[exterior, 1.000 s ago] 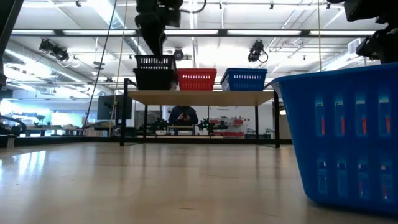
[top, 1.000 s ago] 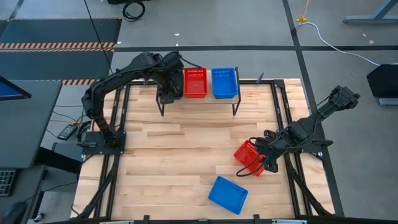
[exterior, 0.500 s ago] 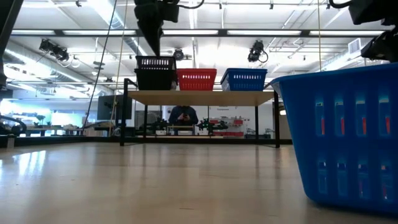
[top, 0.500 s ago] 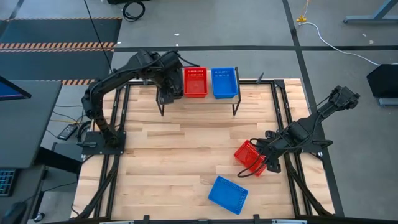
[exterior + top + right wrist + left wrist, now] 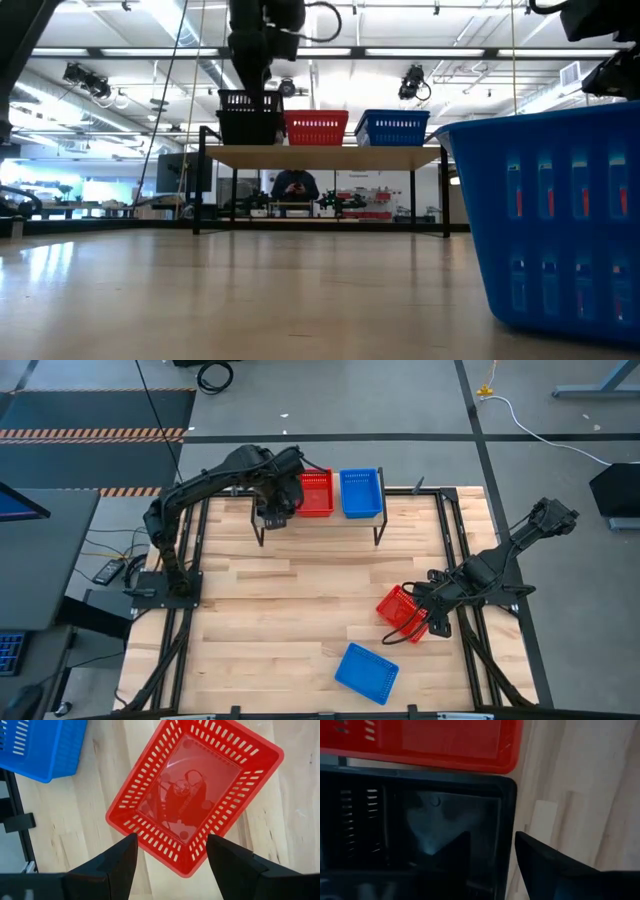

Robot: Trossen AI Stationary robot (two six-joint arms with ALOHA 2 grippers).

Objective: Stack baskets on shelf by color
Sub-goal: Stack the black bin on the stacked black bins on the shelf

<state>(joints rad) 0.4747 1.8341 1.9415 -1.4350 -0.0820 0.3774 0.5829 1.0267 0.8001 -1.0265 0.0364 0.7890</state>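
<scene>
Black baskets point(image 5: 248, 115) are stacked at the shelf's point(image 5: 325, 155) left end, with a red basket point(image 5: 315, 492) and a blue basket point(image 5: 360, 492) beside them. My left gripper point(image 5: 492, 834) is open over the top black basket point(image 5: 420, 820), one finger inside it and one outside. Another red basket point(image 5: 195, 795) rests flat on the table at the right. My right gripper point(image 5: 171, 837) is open just above it, its fingers on either side of one corner. A second blue basket point(image 5: 366, 672) lies near the table's front edge. My left gripper comes from above. One finger point(image 5: 455, 850) is inside the top black basket and the other point(image 5: 545, 865) is outside its wall point(image 5: 507, 835) on the shelf's near side. I cannot tell whether either finger touches the wall. The basket sits level on the stack.
The blue basket near the front edge fills the right of the low view point(image 5: 545, 220). The shelf's black legs point(image 5: 379, 530) stand on the tabletop. Bare wood point(image 5: 270, 620) lies between the shelf and the loose baskets. A person shows beyond the shelf point(image 5: 293, 185).
My left gripper has barely moved sideways over the black stack, and the black baskets stay in place on the shelf. My right gripper has edged slightly over the red basket.
</scene>
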